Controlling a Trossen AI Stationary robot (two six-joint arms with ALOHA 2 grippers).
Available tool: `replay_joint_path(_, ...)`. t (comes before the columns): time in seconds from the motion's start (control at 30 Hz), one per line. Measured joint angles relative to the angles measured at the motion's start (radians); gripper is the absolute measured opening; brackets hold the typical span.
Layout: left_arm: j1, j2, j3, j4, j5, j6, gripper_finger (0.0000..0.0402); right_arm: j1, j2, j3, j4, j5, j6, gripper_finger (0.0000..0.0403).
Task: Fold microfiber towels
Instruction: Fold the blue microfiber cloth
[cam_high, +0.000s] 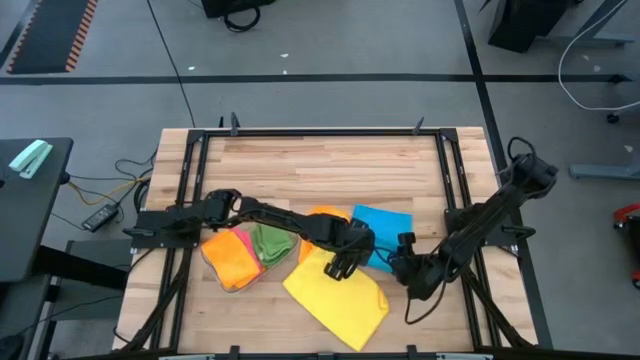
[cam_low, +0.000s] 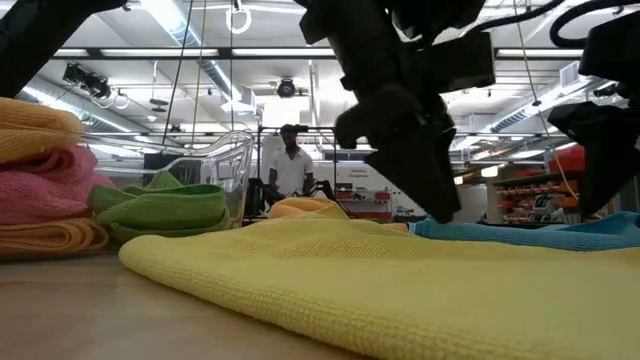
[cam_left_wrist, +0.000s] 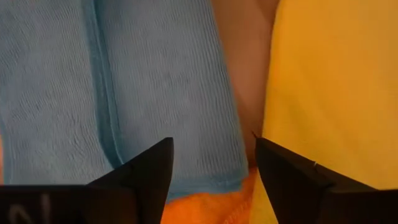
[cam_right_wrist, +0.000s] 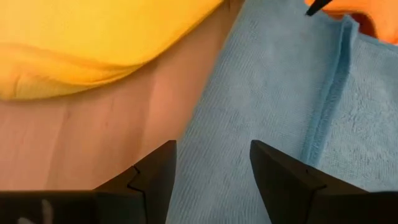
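Observation:
A yellow towel lies spread on the table near its front edge. Behind it lies a blue towel, its edge on an orange towel. Folded orange, pink and green towels are piled at the left. My left gripper is open and hovers over the blue towel's corner, where blue, orange and yellow meet. My right gripper is open too, and hangs above the blue towel's near edge beside bare wood. Both stand close together in the high view, left and right.
A clear plastic tray holds the folded pile. Black frame rails run along the table's sides. The far half of the wooden table is bare. A person stands in the room beyond.

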Motion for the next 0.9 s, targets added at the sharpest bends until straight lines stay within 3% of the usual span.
replay_joint_path(0.17, -0.013, 0.034, 0.002, 0.018, -0.011, -0.049, 0.0222, 0.0, 0.009, 0.011, 0.0, 0.035, 0.027, 0.0214)
replay_joint_path(0.4, -0.024, 0.054, 0.003, -0.013, -0.144, -0.077, 0.0189, 0.006, 0.012, 0.012, 0.037, 0.055, 0.034, 0.0208)
replay_joint_path(0.57, -0.021, 0.054, 0.003, -0.011, -0.143, -0.12, 0.0138, 0.012, 0.027, 0.011, 0.078, 0.081, 0.034, 0.0207)
replay_joint_path(0.77, -0.021, 0.054, 0.003, -0.025, -0.114, -0.201, 0.0025, 0.01, 0.087, 0.012, 0.176, 0.129, 0.046, 0.0207)
replay_joint_path(0.9, -0.021, 0.047, 0.03, -0.07, -0.039, -0.275, 0.0021, 0.011, 0.129, 0.014, 0.22, 0.14, 0.05, 0.0206)
